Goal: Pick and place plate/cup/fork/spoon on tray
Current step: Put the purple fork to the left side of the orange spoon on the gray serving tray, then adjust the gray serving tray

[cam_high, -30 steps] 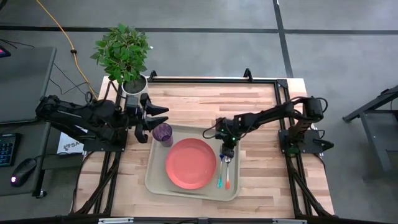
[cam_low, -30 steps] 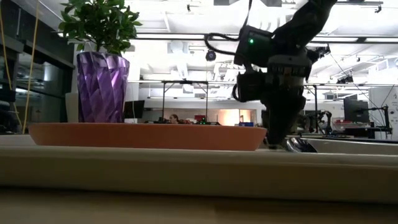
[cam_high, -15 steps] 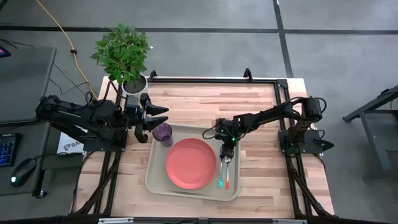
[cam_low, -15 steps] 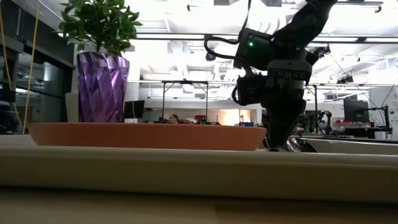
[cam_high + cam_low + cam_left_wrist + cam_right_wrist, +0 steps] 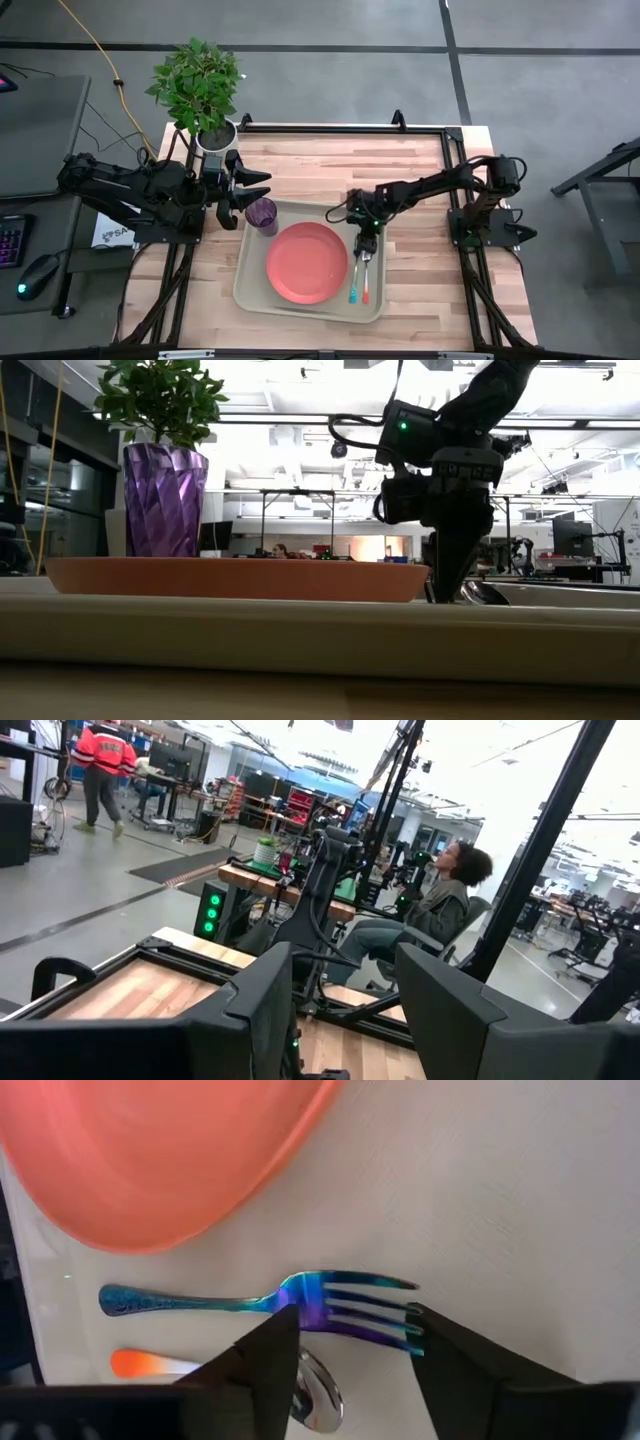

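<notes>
Right gripper (image 5: 345, 1350): jaws spread, one finger (image 5: 265, 1365) to each side of the fork (image 5: 300, 1302) tines, nothing pinched. Fork flat on the tray (image 5: 480, 1200), blue handle pointing away from the tines, running alongside the plate (image 5: 150, 1150) edge. Spoon (image 5: 300, 1385) just beside the fork, orange handle parallel to the blue one, silver bowl partly hidden under a finger. From above: right gripper (image 5: 366, 243) pointing down at a slant over the head ends of fork (image 5: 354, 278) and spoon (image 5: 365, 278), both lying side by side in the tray's right strip between plate (image 5: 307, 262) and rim. Right arm stretched low from its base at the table's right edge, reaching left to the tray (image 5: 250, 285), wrist bent down. At table height: right gripper (image 5: 452, 585) hanging tilted, fingertips down at tray level just right of the plate (image 5: 235, 578).

Left gripper (image 5: 252, 193): jaws apart, empty, raised beside the tray's left far corner, fingers (image 5: 440, 1010) aimed level across the table. Left arm folded back toward its base on the left. Cup (image 5: 262, 214) upright in the tray's left far corner, near the plate, just below the left fingertips. Potted plant (image 5: 200, 90) at the table's far left corner.
</notes>
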Action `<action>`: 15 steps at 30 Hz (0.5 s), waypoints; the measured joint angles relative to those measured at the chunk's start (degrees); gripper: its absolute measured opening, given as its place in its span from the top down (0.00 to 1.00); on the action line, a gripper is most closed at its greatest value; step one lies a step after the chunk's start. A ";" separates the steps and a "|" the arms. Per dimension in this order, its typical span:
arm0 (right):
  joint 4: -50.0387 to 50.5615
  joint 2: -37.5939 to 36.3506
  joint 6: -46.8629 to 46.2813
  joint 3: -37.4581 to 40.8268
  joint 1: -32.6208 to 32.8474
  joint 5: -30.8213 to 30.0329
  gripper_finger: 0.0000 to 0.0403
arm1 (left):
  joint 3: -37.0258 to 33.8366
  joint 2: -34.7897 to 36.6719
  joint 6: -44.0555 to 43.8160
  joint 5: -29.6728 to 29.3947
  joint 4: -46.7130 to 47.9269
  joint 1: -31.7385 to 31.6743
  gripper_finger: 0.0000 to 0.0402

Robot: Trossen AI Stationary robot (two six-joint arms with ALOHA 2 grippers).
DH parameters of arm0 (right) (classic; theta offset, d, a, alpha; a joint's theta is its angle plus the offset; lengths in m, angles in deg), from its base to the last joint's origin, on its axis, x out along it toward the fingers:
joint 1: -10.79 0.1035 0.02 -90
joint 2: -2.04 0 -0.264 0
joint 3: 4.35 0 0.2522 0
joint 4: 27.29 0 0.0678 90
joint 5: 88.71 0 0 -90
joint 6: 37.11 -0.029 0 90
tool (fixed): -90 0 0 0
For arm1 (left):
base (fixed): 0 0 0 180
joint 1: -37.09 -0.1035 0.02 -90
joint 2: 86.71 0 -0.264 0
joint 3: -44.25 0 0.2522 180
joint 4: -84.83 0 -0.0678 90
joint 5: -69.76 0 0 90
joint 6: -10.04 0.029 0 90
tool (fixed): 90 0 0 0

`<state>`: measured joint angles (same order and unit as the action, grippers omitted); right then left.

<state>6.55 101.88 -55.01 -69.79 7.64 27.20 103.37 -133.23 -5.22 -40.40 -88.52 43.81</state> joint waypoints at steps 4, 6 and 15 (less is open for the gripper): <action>2.60 -1.69 0.99 0.00 -0.77 -0.85 0.52 | 0.00 0.00 0.35 0.00 0.00 0.00 0.60; 4.89 -2.95 1.84 -0.02 -1.36 -1.79 0.51 | 0.02 0.00 0.46 0.01 0.00 0.00 0.60; 17.46 -13.62 4.88 0.00 -5.54 -3.50 0.50 | 0.02 0.00 0.46 0.01 0.15 0.01 0.60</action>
<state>24.00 88.26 -50.12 -69.79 2.10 23.70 103.39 -133.23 -4.76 -40.39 -88.37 43.82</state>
